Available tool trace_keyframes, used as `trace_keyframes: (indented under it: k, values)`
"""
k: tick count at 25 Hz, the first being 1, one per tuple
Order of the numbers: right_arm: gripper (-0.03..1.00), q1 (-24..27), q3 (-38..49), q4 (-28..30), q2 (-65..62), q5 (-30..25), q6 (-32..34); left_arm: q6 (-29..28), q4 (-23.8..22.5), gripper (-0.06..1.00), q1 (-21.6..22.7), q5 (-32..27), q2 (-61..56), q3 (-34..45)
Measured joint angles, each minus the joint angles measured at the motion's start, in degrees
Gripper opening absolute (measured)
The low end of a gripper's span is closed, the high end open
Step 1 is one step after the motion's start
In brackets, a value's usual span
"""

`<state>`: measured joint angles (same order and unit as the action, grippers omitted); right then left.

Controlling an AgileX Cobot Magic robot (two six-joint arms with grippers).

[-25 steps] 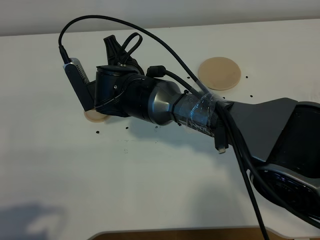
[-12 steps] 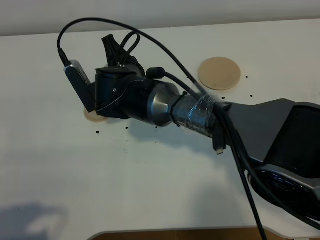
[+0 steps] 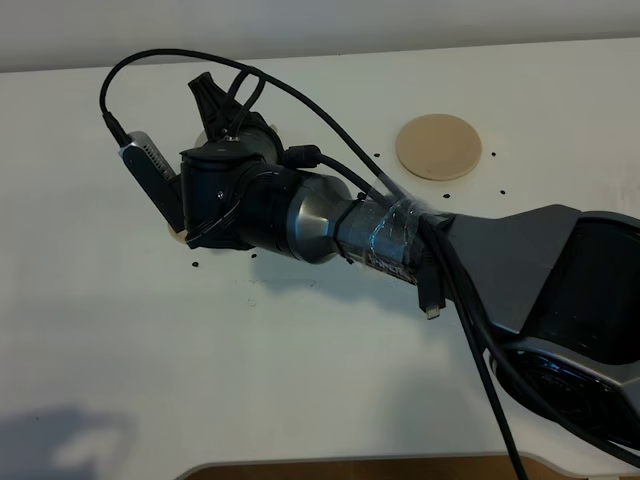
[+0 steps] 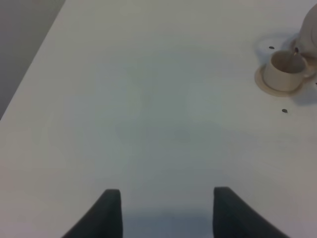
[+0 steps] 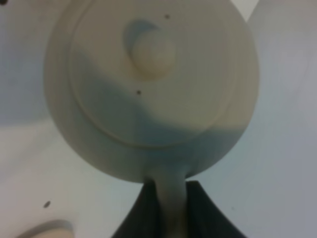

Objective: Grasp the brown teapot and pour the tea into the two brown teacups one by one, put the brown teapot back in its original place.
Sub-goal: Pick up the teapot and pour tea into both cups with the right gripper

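Note:
My right gripper [image 5: 168, 201] is shut on the loop handle of the brown teapot [image 5: 148, 84], seen from above with its knobbed lid. In the high view the right arm [image 3: 300, 215] reaches across to the left and hides the teapot. In the left wrist view one brown teacup [image 4: 283, 68] stands on its saucer [image 4: 265, 85], with the edge of the teapot [image 4: 310, 27] just above and beside it. A sliver of a cup saucer [image 3: 178, 233] shows under the arm. The second teacup is hidden. The wide tan disc [image 3: 438, 147] lies bare at the back right. My left gripper [image 4: 166, 213] is open and empty.
Small dark specks dot the white table [image 3: 300, 350] around the disc and the arm. Cables loop over the right wrist [image 3: 160, 60]. A wooden edge [image 3: 360, 468] shows at the table's front. The table's left edge [image 4: 29, 59] shows in the left wrist view.
The right arm has shifted a little left and toward the front and its wrist has rolled further, covering more of the cup saucer. The disc has not moved.

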<state>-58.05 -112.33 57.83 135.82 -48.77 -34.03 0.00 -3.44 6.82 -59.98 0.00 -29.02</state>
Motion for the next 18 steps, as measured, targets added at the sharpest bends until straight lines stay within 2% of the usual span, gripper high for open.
trace_keyframes:
  k: [18]
  values:
    - [0.09,-0.4,0.0,5.5,0.1,0.9,-5.9,0.0,0.0,0.44,0.0,0.0,0.0,0.0]
